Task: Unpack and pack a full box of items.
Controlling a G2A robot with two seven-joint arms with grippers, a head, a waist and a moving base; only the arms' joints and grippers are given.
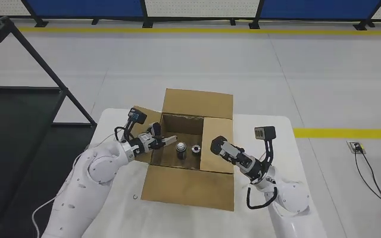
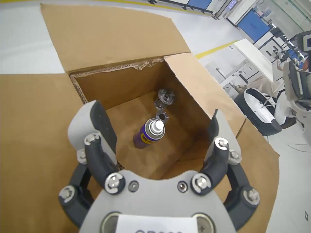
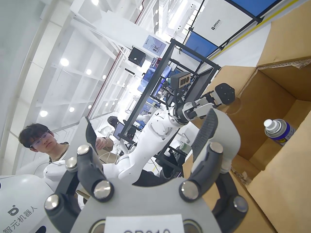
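Left wrist view: left gripper held wide, empty, at the edge of the box.
Spray can could be toppled if clipped off-centre.

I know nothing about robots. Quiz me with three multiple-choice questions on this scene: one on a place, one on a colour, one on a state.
1. Where is the cylindrical metal spray can? A. in a gripper; B. upright inside the open brown cardboard box; C. lying beside it.
2. What colour is its body? A. purple; B. green; C. red.
3. How is the left gripper? A. open, empty; B. shut on the can; C. shut on a flap.
Key: 1B, it stands on the box floor; 2A, purple sides, white nozzle; 3A, jaws wide apart, nothing between.
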